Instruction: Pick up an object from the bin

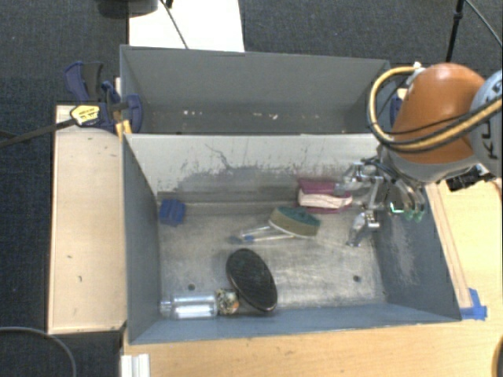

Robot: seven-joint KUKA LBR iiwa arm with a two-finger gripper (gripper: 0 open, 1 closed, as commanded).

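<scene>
Maroon-and-white oblong pad (pixel 322 195), lying flat just beside hand (pixel 364 220) on the side away from the arm (pixel 440 112), long axis pointing toward hand, green-topped sponge (pixel 295 221) slightly farther off; hand apart or together: cannot tell.

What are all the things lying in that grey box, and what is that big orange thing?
Bin: one, grey metal, centre of view.
Small block: one, blue, left side by the back wall.
Oval disc: one, black, front centre.
Clear bottle: one, transparent, front left corner.
Pad: one, green and beige, middle.
Slim stick: one, clear with blue, just left of the pad.
Packet: one, maroon and white, back right.
Robot arm: one, orange cover, its silver metal end beside the packet.
</scene>
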